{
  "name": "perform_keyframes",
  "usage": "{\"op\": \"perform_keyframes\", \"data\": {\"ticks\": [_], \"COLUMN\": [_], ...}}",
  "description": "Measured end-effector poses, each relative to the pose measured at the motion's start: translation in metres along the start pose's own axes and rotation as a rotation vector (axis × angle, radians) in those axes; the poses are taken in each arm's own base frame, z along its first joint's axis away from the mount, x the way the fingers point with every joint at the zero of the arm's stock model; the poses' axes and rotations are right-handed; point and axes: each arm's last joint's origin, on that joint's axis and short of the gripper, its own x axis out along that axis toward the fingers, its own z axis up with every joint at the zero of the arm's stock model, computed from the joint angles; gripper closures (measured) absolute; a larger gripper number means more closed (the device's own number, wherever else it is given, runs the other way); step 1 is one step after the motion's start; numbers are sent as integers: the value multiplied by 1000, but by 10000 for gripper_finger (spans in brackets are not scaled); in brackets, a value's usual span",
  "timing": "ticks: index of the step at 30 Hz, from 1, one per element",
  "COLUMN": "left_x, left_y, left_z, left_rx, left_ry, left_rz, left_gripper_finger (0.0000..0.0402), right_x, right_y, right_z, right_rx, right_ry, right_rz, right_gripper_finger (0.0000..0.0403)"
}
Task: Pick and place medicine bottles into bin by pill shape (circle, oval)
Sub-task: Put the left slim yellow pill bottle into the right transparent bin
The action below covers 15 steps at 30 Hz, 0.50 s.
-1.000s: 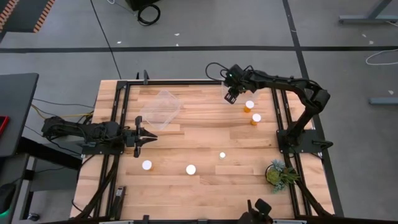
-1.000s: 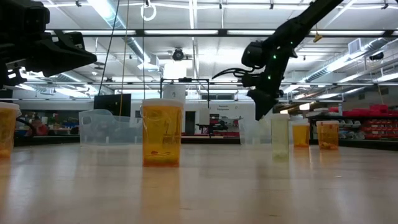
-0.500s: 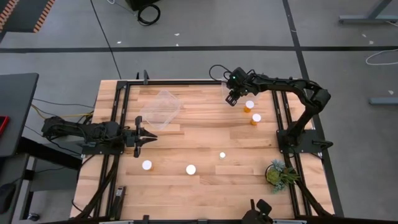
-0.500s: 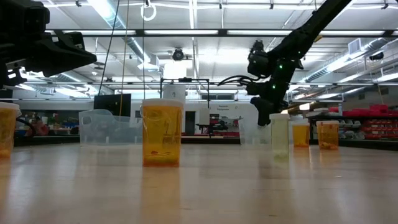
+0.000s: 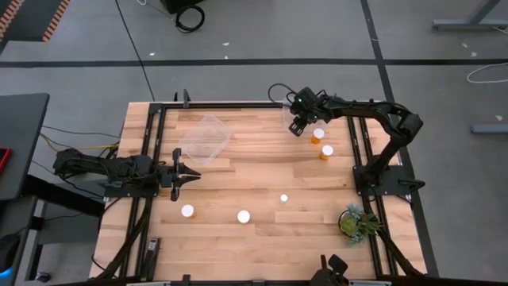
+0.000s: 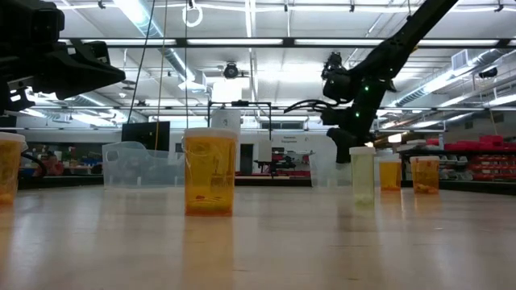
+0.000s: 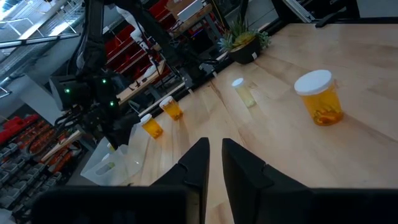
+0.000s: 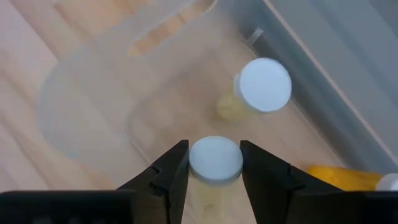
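Observation:
My right gripper (image 5: 298,124) is at the far right of the table, over a clear bin (image 8: 93,93), shut on a pale bottle with a white cap (image 8: 215,157). A second white-capped bottle (image 8: 263,85) is inside that bin. Two orange bottles (image 5: 318,135) (image 5: 327,151) stand just right of the bin. Three more bottles (image 5: 283,198) (image 5: 244,216) (image 5: 187,210) stand upright nearer the front. My left gripper (image 5: 187,173) waits, slightly open and empty, at the table's left. My right gripper pinches the bottle between its two fingers (image 8: 171,167), which sit on opposite sides at the white cap (image 8: 215,155). The fingers come from above, pointing down. The bottle stands upright below them, over the clear bin; whether its base rests on anything is hidden.
A second clear bin (image 5: 205,139) lies at the far left centre. A small green potted plant (image 5: 355,221) stands at the front right. Black frame rails (image 5: 361,151) run along the table's sides. An orange bottle (image 8: 348,177) shows beside the right bin.
My right gripper has sunk a little over the clear bin at the far right and has tipped to point more steeply down, still carrying the bottle.

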Motion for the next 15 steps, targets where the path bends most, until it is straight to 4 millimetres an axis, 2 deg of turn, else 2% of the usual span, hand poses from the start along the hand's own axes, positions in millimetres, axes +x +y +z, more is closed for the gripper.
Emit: {"op": "perform_keyframes", "data": {"ticks": [9, 15], "left_x": [0, 0], "left_y": [0, 0], "left_z": [0, 0], "left_rx": [0, 0], "left_ry": [0, 0], "left_rz": [0, 0], "left_gripper_finger": [344, 351], "right_x": [-28, -46], "right_y": [-3, -2], "right_z": [5, -10], "right_rx": [2, 32], "right_ry": [-100, -288], "right_rz": [-1, 53], "right_gripper_finger": [265, 263]}}
